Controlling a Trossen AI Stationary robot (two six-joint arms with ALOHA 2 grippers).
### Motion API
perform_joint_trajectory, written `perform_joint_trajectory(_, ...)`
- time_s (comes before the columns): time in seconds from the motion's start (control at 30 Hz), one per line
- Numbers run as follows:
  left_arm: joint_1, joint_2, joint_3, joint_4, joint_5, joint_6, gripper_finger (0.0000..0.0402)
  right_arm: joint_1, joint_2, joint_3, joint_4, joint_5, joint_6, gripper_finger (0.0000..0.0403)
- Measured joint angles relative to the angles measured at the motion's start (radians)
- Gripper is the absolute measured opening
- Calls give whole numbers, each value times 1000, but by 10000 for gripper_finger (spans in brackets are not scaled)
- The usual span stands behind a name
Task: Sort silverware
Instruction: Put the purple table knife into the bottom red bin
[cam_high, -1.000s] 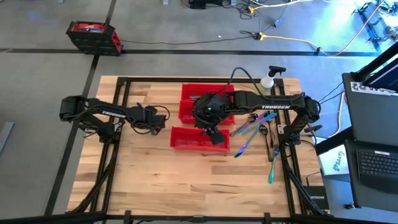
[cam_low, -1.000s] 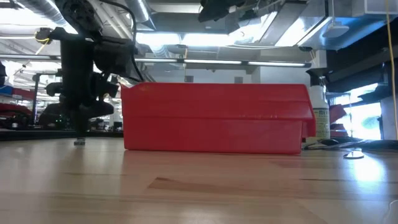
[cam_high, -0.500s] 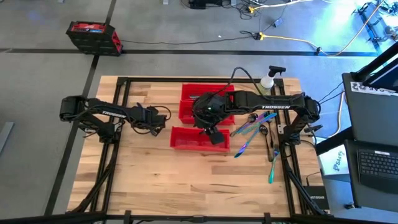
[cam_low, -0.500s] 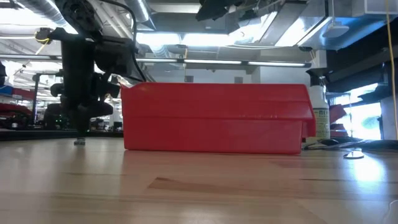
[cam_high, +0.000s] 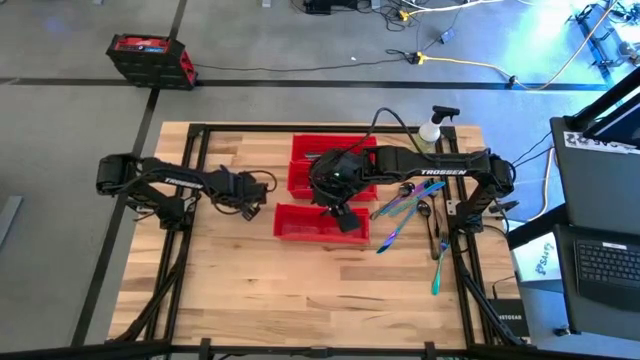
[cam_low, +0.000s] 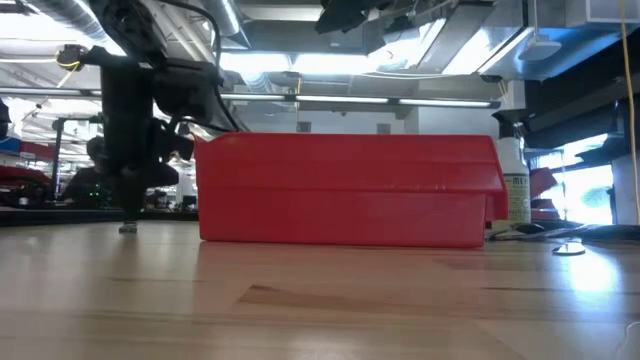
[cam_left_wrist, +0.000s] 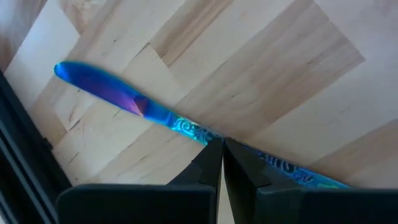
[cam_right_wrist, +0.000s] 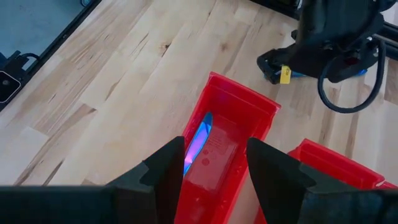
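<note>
My left gripper (cam_left_wrist: 222, 148) is shut on an iridescent blue knife (cam_left_wrist: 124, 98) over the bare wood on the left half of the table (cam_high: 255, 197). In the low view its arm (cam_low: 128, 150) stands left of the near red bin (cam_low: 345, 190). My right gripper (cam_right_wrist: 214, 168) hangs open above that bin (cam_high: 300, 224), where one blue-purple piece (cam_right_wrist: 199, 140) lies flat on the bin's floor. More silverware (cam_high: 400, 205) lies loose on the table's right side. My left gripper pinches the knife between its two fingertips where blade meets handle (cam_left_wrist: 202, 134). The fingers come from above, pointing down, and lie across the knife. The knife is level, close over the wood; whether it rests on the table I cannot tell.
Two more red bins (cam_high: 330, 165) stand behind the near one. A clear spray bottle (cam_high: 430, 130) stands at the far right. Stray pieces (cam_high: 437, 270) lie near the right edge. Bare wood (cam_high: 250, 290) stretches across the table's near half.
</note>
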Motion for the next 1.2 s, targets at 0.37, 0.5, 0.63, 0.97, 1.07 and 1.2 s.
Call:
perform_joint_trajectory(0.37,43,0,0,3,18,61,0,0,0,0,-1,2,0,158)
perform_joint_trajectory(0.5,44,0,0,4,25,86,0,0,1,0,-3,7,0,158)
perform_joint_trajectory(0.63,43,0,-27,23,29,90,0,0,1,-1,-8,8,0,158)
perform_joint_trajectory(0.97,7,-5,-65,57,52,41,0,0,1,-1,-8,8,0,158)
perform_joint_trajectory(1.07,-14,-5,-52,52,105,35,0,0,1,-1,-8,8,0,158)
perform_joint_trajectory(1.2,-48,-5,-47,54,147,23,0,0,1,-1,-24,8,0,158)
